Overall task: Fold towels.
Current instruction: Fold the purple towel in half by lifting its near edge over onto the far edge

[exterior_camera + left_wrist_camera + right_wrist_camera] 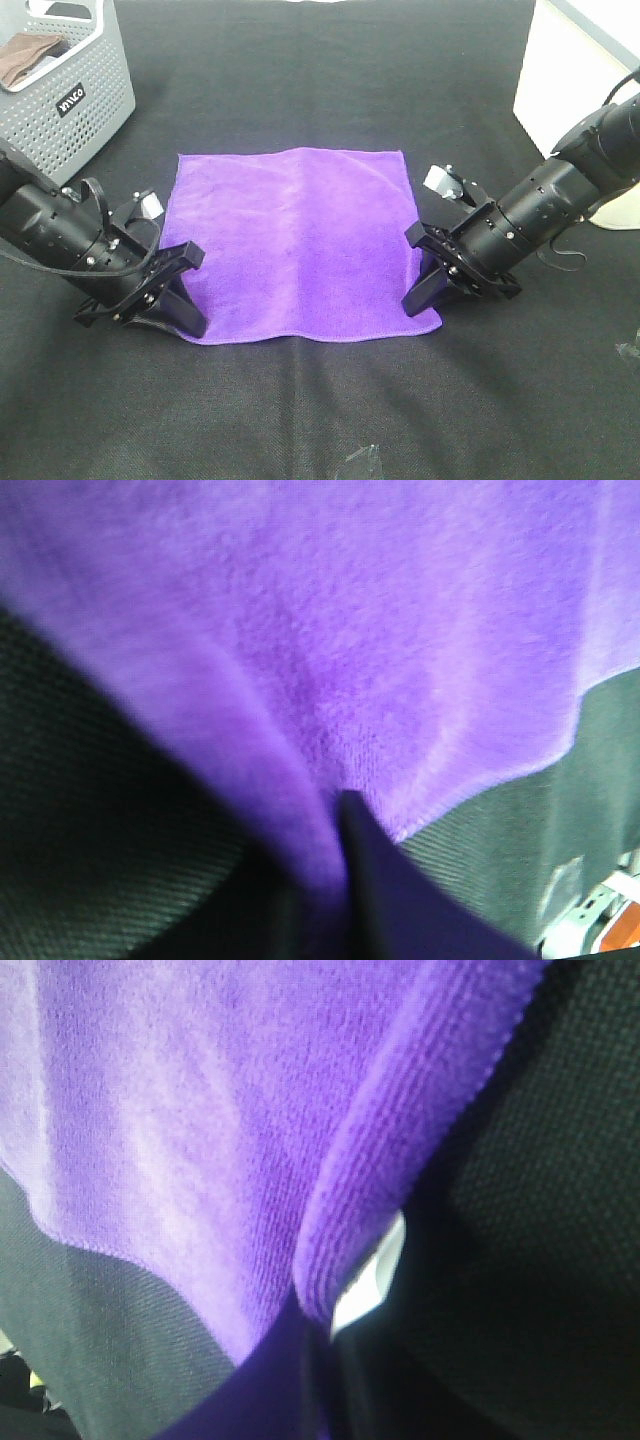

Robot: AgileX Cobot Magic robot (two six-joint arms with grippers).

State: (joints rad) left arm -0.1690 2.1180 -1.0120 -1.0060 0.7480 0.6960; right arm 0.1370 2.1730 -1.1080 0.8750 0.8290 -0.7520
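Note:
A bright purple towel (295, 240) lies spread flat on the black table cover. My left gripper (188, 322) sits at its near left corner, and the left wrist view shows the towel (400, 630) bunching into a ridge where the jaws are shut on the hem. At the near right corner my right gripper (424, 300) is shut on the edge. In the right wrist view the towel (200, 1110) folds up into the jaws, with its small white tag (370, 1275) beside the pinch.
A grey perforated basket (70, 95) stands at the back left with a brown cloth (25, 58) in it. A white box (565, 70) stands at the back right. Black cloth covers the table all around the towel.

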